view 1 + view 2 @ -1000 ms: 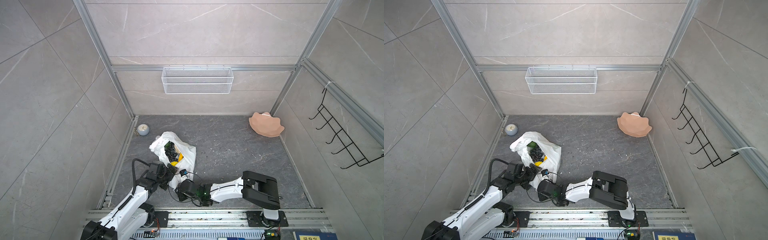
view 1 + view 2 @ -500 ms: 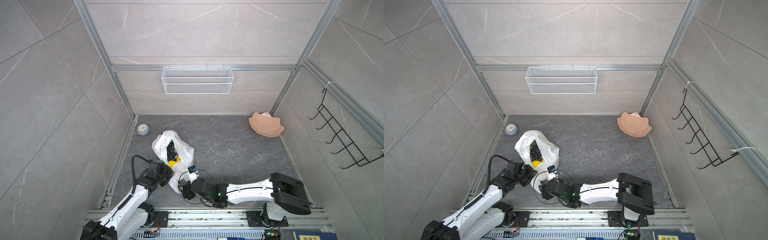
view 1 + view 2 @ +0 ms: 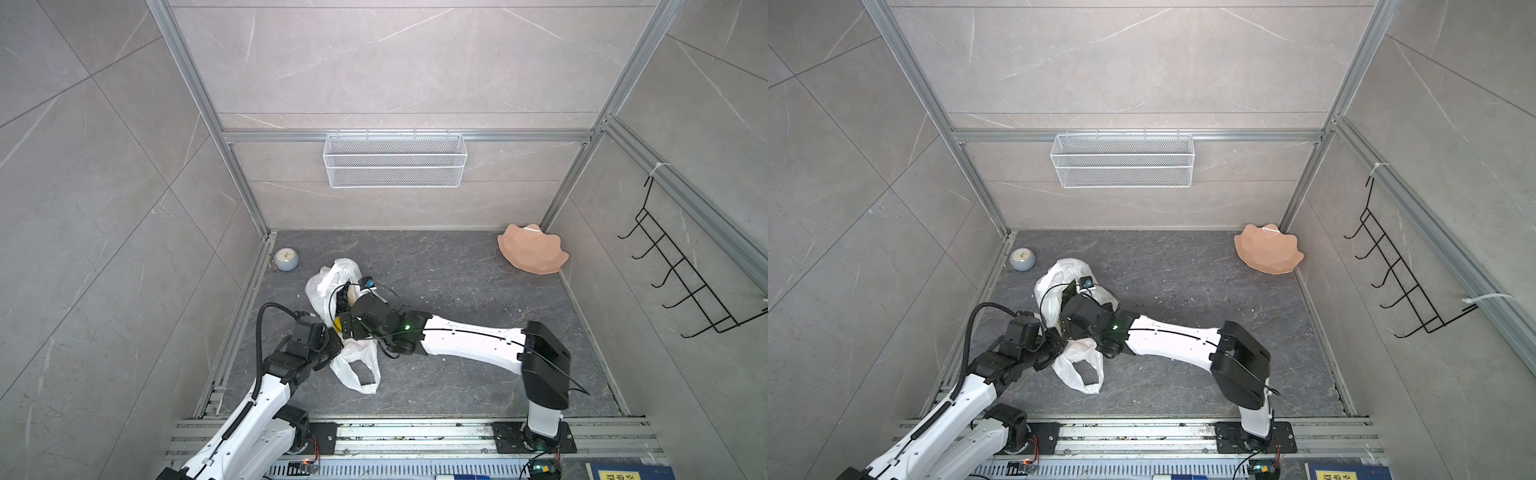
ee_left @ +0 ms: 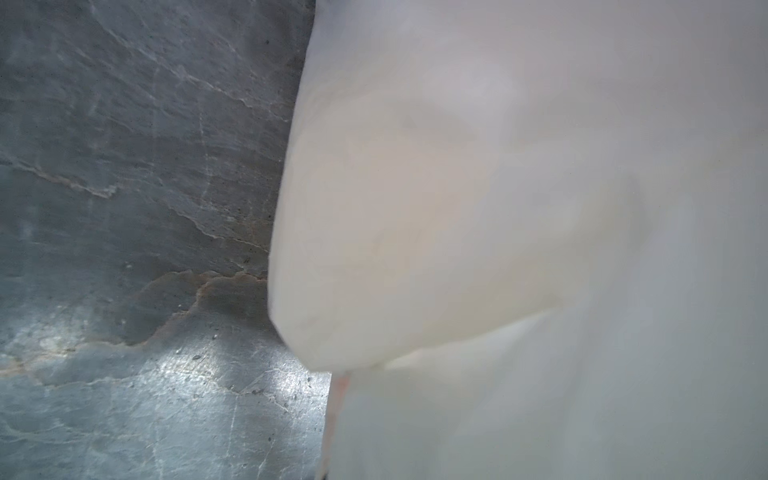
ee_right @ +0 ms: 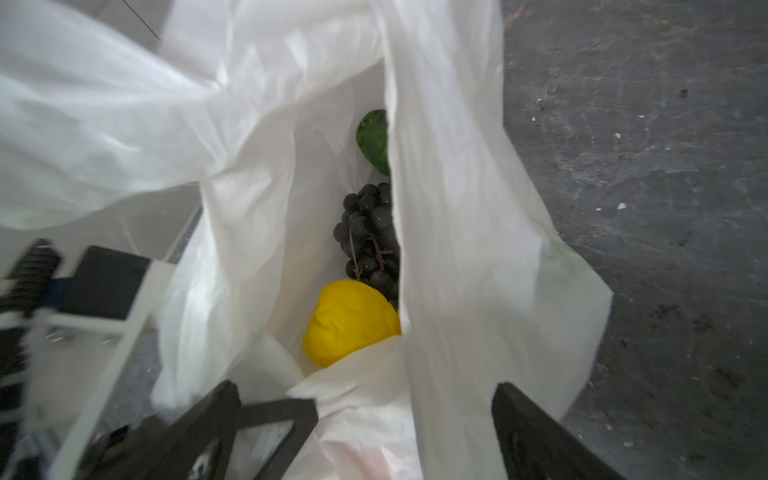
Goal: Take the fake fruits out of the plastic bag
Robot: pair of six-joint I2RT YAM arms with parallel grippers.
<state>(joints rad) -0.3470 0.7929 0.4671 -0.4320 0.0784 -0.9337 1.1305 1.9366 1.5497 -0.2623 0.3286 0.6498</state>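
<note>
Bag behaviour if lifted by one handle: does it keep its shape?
Probably not. The plastic bag looks thin and creased, walls folding over its mouth, so it should sag shut. Its loop handle lies limp on the surface: expect slack first. The grape bunch and yellow fruit inside would likely slide to the lowest point.

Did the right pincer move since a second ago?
Yes. In a top view the right pincer has gone away from the front rail toward the clock, up to the bag.

Blurred plastic bag (image 4: 519, 208) fills my left wrist view, hiding my left jaws. Its fold half-covers the grape bunch (image 5: 368, 232), green fruit (image 5: 372, 139) and yellow fruit (image 5: 349, 322).
</note>
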